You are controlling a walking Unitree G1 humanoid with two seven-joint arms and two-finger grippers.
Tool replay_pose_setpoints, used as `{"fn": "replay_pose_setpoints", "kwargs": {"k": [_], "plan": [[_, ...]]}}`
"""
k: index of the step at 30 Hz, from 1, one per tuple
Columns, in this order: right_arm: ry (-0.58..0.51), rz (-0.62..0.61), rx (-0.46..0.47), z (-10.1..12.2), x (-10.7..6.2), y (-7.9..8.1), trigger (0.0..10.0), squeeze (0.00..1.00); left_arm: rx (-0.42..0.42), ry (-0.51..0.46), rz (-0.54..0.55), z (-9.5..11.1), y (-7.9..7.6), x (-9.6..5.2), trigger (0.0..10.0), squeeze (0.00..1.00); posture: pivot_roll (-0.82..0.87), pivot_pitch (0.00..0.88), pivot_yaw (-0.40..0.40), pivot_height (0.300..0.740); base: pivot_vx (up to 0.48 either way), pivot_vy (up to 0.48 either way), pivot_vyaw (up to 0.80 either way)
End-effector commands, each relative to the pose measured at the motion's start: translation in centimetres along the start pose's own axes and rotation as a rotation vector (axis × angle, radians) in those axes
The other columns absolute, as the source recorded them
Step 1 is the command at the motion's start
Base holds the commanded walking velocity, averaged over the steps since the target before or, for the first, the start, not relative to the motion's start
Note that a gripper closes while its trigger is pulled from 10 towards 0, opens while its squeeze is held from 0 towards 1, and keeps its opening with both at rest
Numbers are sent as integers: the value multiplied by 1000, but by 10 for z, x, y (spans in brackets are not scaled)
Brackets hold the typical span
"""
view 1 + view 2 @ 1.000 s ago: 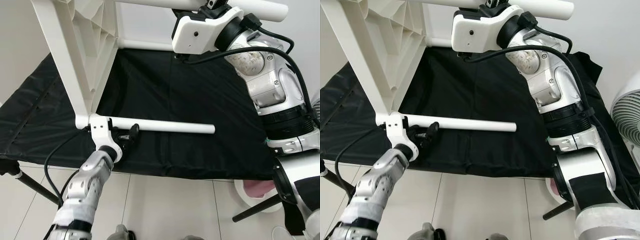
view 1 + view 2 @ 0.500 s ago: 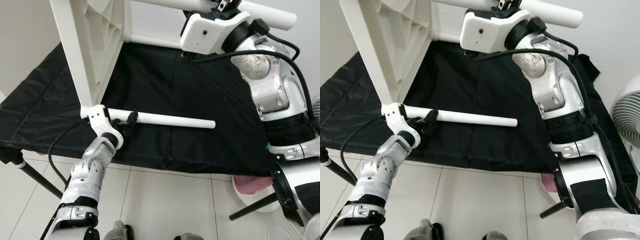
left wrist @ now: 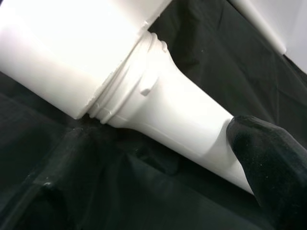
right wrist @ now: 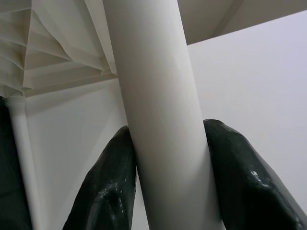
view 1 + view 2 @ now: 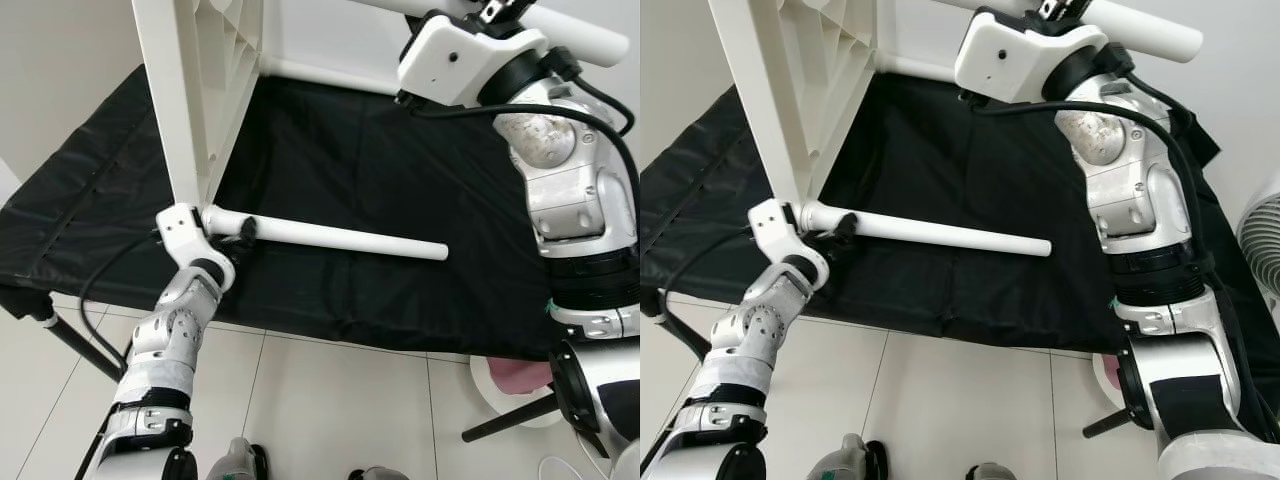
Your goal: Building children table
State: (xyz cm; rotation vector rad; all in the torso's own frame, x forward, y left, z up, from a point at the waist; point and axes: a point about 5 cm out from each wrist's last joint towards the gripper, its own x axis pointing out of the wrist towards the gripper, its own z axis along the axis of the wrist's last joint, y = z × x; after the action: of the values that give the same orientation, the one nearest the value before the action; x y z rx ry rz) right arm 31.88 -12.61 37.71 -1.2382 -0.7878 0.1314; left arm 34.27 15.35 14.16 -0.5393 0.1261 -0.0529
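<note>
Clamping white table legs [image 5: 340,237]: left claw [image 5: 240,230], right claw [image 4: 168,191].

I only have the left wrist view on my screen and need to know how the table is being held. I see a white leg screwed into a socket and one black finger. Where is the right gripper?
Observer: The right gripper is up high, shut on another white leg of the tabletop, a finger on each side.
Operator: How is the tabletop standing?
Observer: On edge, over a black cloth, with its ribbed underside facing the right arm.
Operator: And my leg's far end?
Observer: The lower leg sticks out sideways over the cloth, its far end free. The left gripper is at its socket end.
</note>
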Motion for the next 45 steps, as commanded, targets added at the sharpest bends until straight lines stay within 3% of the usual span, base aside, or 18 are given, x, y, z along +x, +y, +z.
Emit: {"fn": "replay_pose_setpoints", "kwargs": {"k": [1, 6, 13, 15, 16, 19, 25, 34, 45], "plan": [[131, -167, 138, -26, -10, -26, 0, 0, 12, 17, 33, -2, 2, 1, 10000, 0, -175, 84, 73, 740, 0, 0, 0], [160, -202, 163, -33, -12, -36, 0, 0, -2, 12, -3, -3, -11, 0, 10000, 0, -175, 84, 73, 740, 0, 0, 0], [160, -201, 198, -31, -11, -33, 0, 0, -63, -3, -54, 2, -28, 7, 10000, 0, -166, 88, 64, 740, 0, 0, 0], [163, -212, 216, -30, -10, -34, 0, 0, -151, 13, -105, 3, -44, 12, 10000, 0, -165, 90, 66, 740, 0, 0, 0], [163, -212, 216, -30, -10, -34, 0, 0, -151, 13, -105, 3, -44, 12, 10000, 0, -165, 90, 66, 740, 0, 0, 0], [166, -233, 230, -29, -8, -37, 0, 0, -254, 31, -158, 2, -62, 16, 10000, 0, -170, 90, 69, 740, 0, 0, 0], [174, -292, 266, -30, -8, -44, 0, 0, -292, 51, -203, -2, -81, 21, 10000, 0, -173, 94, 72, 740, 0, 0, 0], [199, -339, 297, -33, -11, -48, 0, 0, -354, 25, -161, 5, -86, 29, 10000, 0, -174, 96, 79, 740, 0, 0, 0], [205, -366, 327, -32, -13, -50, 0, 0, -523, -98, -21, 31, -68, 42, 10000, 0, -179, 94, 98, 740, 0, 0, 0]]}}
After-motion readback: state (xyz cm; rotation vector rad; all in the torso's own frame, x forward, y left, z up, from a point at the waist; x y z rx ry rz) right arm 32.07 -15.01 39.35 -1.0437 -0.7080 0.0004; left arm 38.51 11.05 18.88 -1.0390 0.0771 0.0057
